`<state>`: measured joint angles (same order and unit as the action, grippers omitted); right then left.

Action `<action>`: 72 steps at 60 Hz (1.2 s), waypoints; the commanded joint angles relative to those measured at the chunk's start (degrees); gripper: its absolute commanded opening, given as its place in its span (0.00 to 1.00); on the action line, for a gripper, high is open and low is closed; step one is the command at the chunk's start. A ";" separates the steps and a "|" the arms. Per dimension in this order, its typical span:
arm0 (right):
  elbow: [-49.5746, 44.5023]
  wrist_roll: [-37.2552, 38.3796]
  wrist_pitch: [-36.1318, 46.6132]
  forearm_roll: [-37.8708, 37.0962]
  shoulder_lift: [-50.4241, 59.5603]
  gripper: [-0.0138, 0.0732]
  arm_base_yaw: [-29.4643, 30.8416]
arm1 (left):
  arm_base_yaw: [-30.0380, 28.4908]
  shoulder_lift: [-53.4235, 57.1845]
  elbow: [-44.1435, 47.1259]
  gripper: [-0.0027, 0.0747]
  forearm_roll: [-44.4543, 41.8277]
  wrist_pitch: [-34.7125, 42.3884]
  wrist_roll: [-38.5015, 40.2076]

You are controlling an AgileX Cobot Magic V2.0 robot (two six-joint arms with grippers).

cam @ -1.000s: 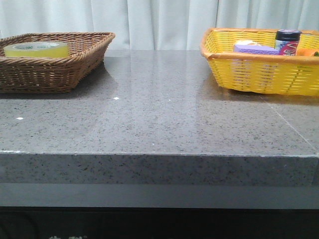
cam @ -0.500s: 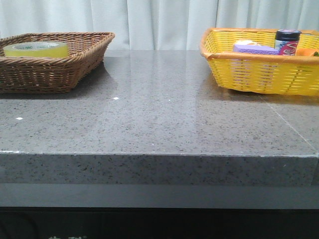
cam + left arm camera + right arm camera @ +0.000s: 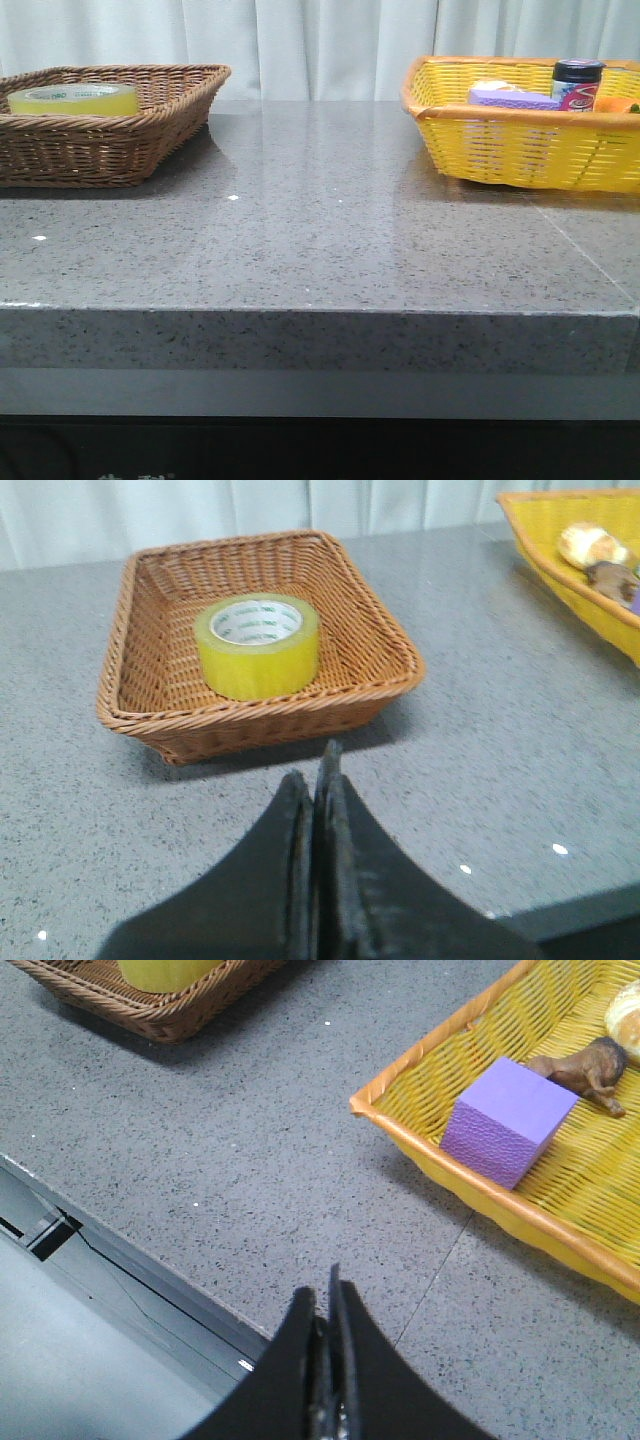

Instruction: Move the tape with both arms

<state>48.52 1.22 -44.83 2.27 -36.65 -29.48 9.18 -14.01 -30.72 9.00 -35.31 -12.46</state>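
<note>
I see the tape [image 3: 258,646] lying flat inside the brown wicker basket [image 3: 150,715] on the left side of the counter [image 3: 330,230], untouched. My left gripper [image 3: 318,780] and right gripper [image 3: 325,1305] both have fingers pressed together, empty. A brown figure [image 3: 585,1068], maybe a toy animal, lies beside the purple block [image 3: 505,1120] in the yellow basket [image 3: 420,1150]

Yellow tape [image 3: 258,646], brown woven basket [image 3: 150,695], purple block [image 3: 508,1119], speckled grey counter [image 3: 330,240].
</note>
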 commanded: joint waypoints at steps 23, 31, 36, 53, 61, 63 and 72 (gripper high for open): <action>1.37 -0.14 3.67 -0.59 0.06 0.08 0.29 | -4.86 9.97 21.82 0.01 -8.12 29.23 13.21; 1.37 -0.14 3.67 -0.59 0.06 0.08 0.29 | -5.43 13.06 28.27 0.01 -8.12 37.52 13.31; 1.37 -0.14 3.67 -0.59 0.06 0.08 0.29 | -5.43 15.18 31.19 0.01 -8.12 40.96 13.56; 1.37 -0.14 3.50 -0.59 -0.06 0.08 0.29 | -5.43 15.39 31.34 0.01 -8.12 39.66 13.56; 1.37 -0.14 3.50 -0.59 -0.06 0.08 0.29 | -5.43 15.39 31.34 0.01 -8.12 39.66 13.56; 1.37 -0.14 3.50 -0.59 -0.06 0.08 0.29 | -5.43 15.39 31.34 0.01 -8.12 39.66 13.56; 1.37 -0.14 3.50 -0.59 -0.06 0.08 0.29 | -5.43 15.39 31.34 0.01 -8.12 39.66 13.56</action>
<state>48.42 1.22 -44.92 2.18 -36.65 -29.48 3.86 0.27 0.18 0.82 -0.54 0.43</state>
